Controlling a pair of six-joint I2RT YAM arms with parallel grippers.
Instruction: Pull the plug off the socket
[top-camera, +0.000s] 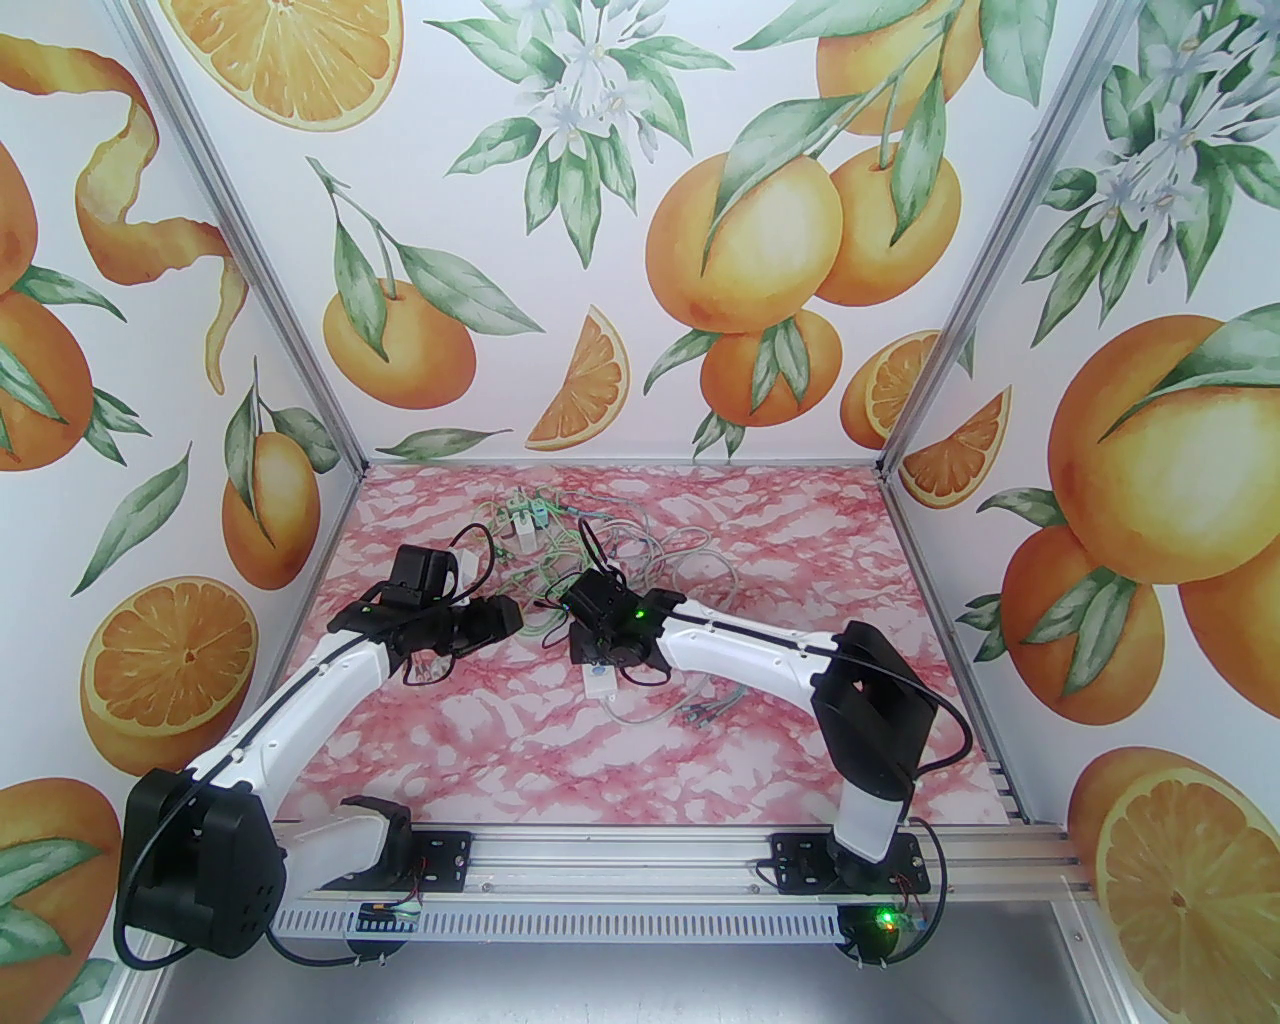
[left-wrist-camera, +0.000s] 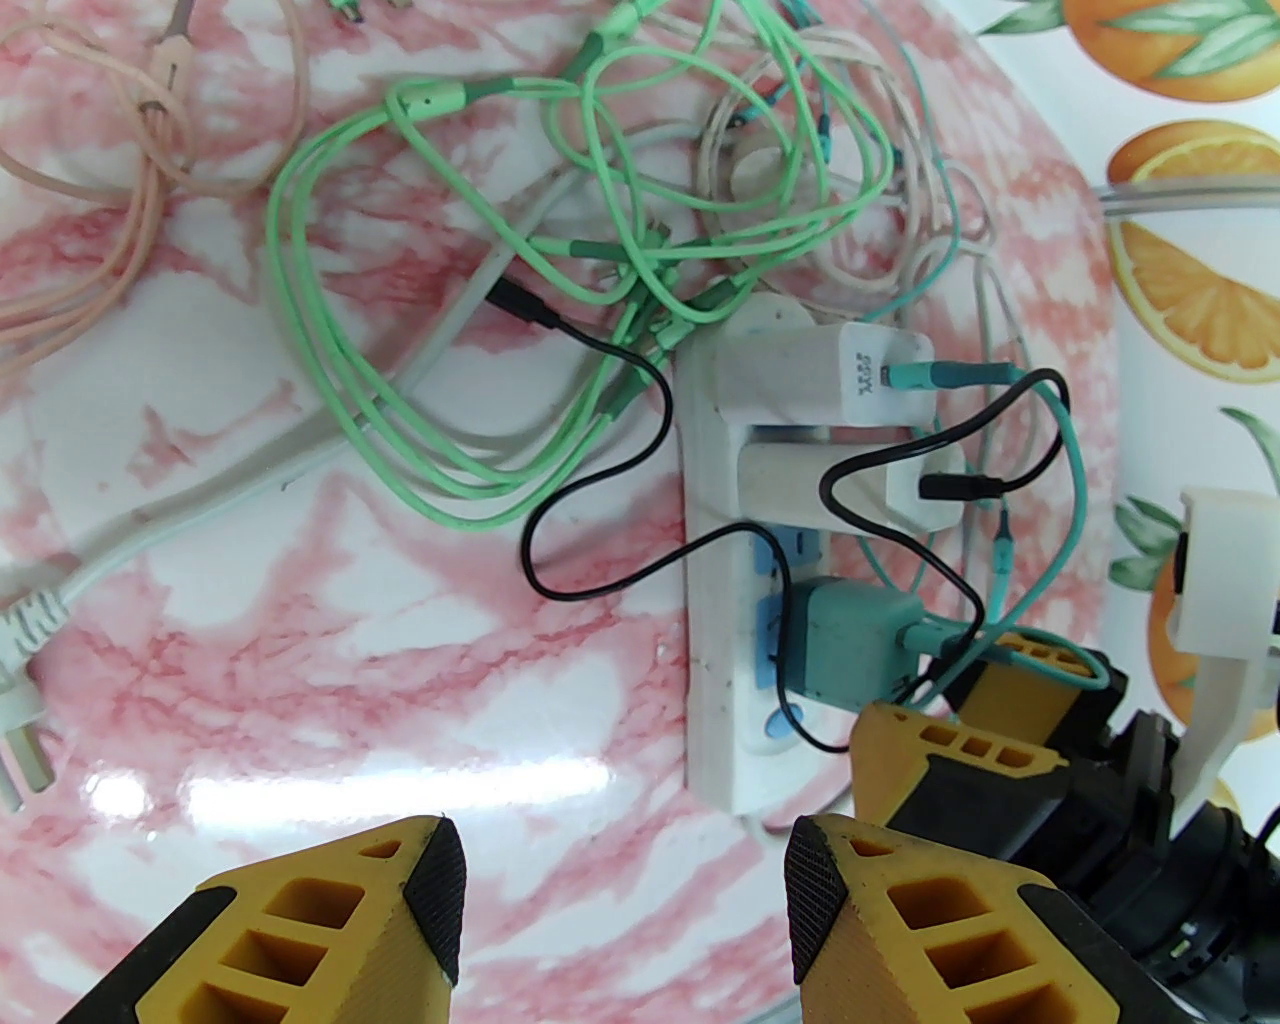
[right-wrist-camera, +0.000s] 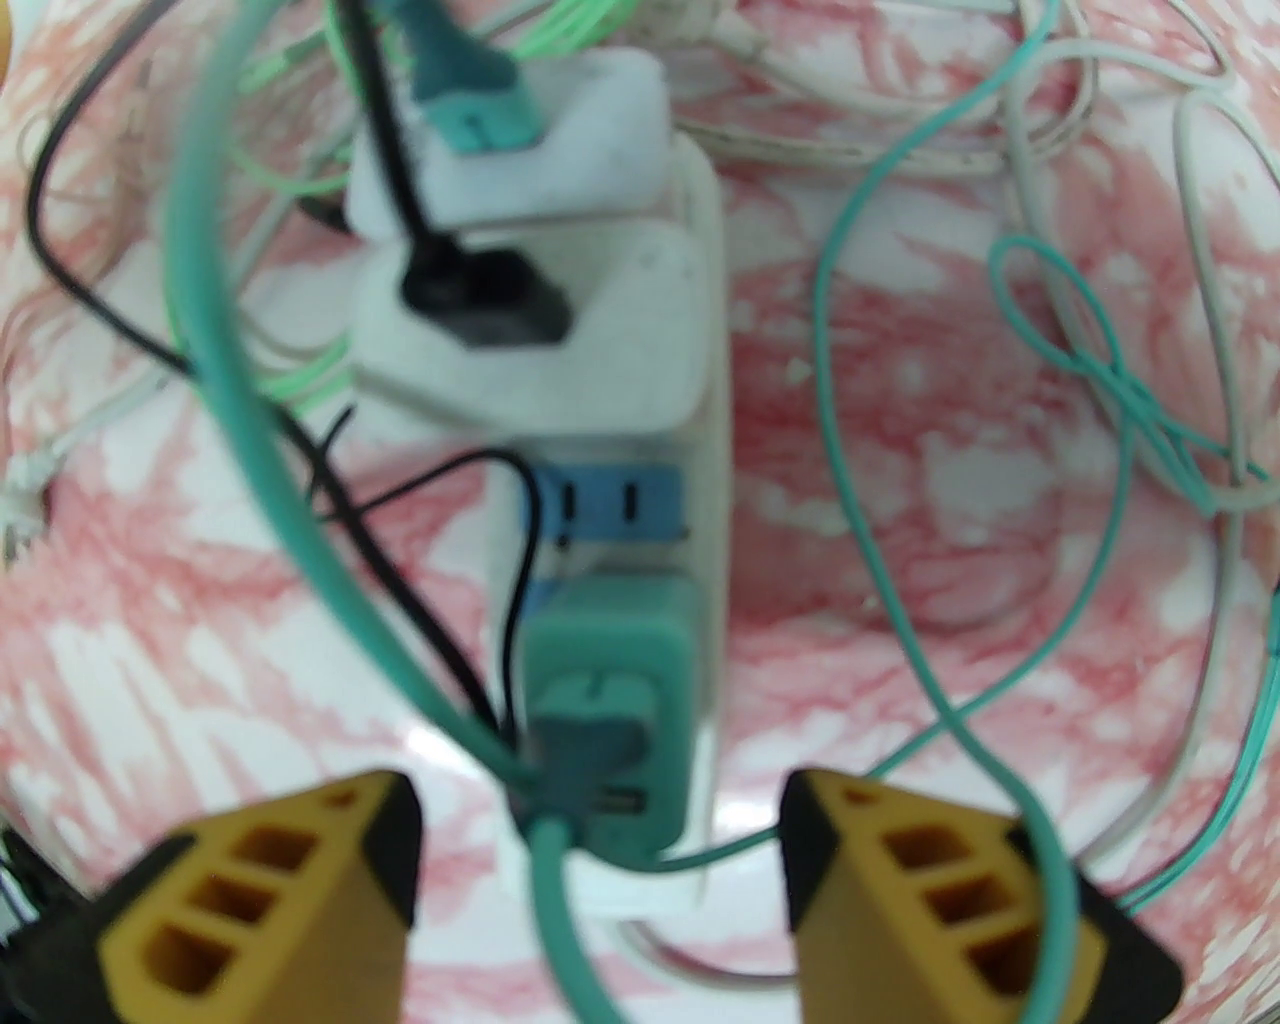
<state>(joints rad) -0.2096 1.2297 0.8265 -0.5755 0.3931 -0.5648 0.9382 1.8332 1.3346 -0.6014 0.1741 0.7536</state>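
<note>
Hovering by teal plug (right-wrist-camera: 610, 680), right end effector (right-wrist-camera: 600, 830) released; left end effector (left-wrist-camera: 625, 880) released; white charger (left-wrist-camera: 795, 380) print unreadable.

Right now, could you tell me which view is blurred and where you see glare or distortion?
Right wrist: soft focus throughout, the teal plug smeared. Left wrist: sharp, with a white glare streak on the table and fisheye bending at the edges. Top external: sharp and evenly lit.
</note>
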